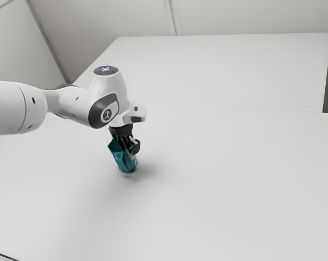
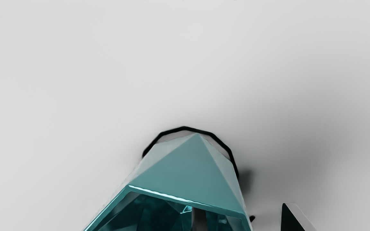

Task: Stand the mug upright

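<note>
The exterior view shows the mug (image 1: pixel 123 159) tilted at the end effector (image 1: pixel 129 150), whose grip I cannot tell, its base near the worktop (image 1: pixel 207 185); righting seems in hand, calling for a level base.

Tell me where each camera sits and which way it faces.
Exterior view: at the arm's side, looking down across the table at the mug; my arm and gripper show.
Wrist view: on my hand, facing the tabletop past the mug's open mouth; part of my gripper shows at the bottom edge.
Both share the mug, tabletop and gripper.
</note>
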Available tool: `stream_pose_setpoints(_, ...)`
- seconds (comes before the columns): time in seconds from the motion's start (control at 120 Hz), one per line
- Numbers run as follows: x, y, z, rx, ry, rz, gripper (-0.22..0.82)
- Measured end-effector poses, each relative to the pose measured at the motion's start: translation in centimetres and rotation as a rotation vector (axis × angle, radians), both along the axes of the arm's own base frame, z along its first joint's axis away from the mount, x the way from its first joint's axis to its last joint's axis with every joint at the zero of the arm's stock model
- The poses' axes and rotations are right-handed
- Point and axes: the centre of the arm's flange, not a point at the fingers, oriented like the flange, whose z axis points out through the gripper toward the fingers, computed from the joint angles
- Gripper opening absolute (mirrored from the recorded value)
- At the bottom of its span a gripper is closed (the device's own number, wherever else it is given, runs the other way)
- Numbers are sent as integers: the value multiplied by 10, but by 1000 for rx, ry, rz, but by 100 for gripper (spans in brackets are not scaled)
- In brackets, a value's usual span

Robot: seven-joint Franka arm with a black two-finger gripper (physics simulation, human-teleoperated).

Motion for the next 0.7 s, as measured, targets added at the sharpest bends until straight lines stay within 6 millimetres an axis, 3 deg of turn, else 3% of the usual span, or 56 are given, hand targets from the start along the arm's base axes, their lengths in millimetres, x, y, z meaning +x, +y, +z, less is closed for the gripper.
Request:
stream_pose_setpoints(0.4, 6, -9, 30, -16, -57, -17, 21)
stream_pose_setpoints(0.567, 7, -12, 56, -26, -103, -21, 21)
stream_pose_setpoints(0.7, 20, -18, 89, -38, -149, -21, 22)
